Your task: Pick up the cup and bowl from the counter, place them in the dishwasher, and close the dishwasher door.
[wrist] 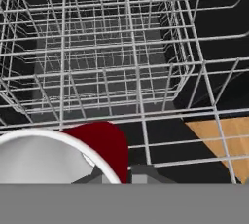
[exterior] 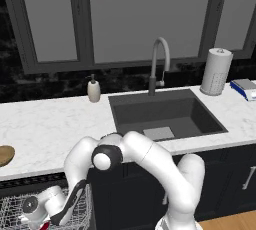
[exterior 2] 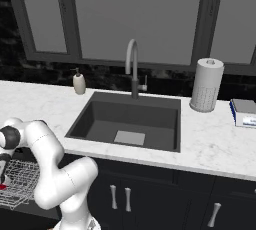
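Your fingers (wrist: 116,177) clamped on small red tapered cup (wrist: 104,142), held low over white wire dishwasher rack (wrist: 121,72) ready for release; tan wooden bowl (exterior: 4,155) waits on white marble bench (exterior: 50,124)

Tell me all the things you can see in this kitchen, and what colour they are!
cup: one, red with white inside, in the gripper over the dishwasher rack
bowl: one, tan-brown, on the counter's left end
counter: one, white marble
dishwasher rack: one, white wire, under the counter
sink: one, dark, set in the counter
tap: one, grey, behind the sink
soap bottle: one, beige, left of the sink
paper towel roll: one, white, right of the sink
blue-and-white box: one, counter's far right
windows: grey panes, dark frames
arm: one, white
gripper: one, dark, shut on the cup
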Tool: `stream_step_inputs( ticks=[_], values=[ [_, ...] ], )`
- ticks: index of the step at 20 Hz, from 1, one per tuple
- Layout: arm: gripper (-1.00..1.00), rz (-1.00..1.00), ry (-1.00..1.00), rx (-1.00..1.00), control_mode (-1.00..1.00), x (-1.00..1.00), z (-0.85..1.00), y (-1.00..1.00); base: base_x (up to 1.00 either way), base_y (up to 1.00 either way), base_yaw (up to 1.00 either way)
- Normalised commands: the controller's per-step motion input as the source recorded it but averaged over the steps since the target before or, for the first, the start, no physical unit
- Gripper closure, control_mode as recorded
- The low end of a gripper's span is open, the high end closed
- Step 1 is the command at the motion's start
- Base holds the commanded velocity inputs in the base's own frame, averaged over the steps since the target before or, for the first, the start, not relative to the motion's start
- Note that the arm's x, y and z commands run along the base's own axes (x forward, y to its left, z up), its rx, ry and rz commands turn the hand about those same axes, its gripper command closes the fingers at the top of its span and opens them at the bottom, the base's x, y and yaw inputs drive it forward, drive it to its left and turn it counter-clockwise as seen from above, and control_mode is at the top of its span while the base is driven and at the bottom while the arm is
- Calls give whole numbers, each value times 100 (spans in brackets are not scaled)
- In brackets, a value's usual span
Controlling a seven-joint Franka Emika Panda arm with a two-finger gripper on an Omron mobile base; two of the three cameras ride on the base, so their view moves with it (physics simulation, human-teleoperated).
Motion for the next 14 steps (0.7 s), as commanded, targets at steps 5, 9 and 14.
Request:
stream_step_inputs(
  ticks=[5, 9, 14],
  values=[
    [100, 0, 0, 0, -100, 0, -62, 0, 0, 0, 0],
    [100, 0, 0, 0, -100, 0, -35, 0, 0, 0, 0],
    [100, 0, 0, 0, -100, 2, -1, 0, 0, 0, 0]
  ],
)
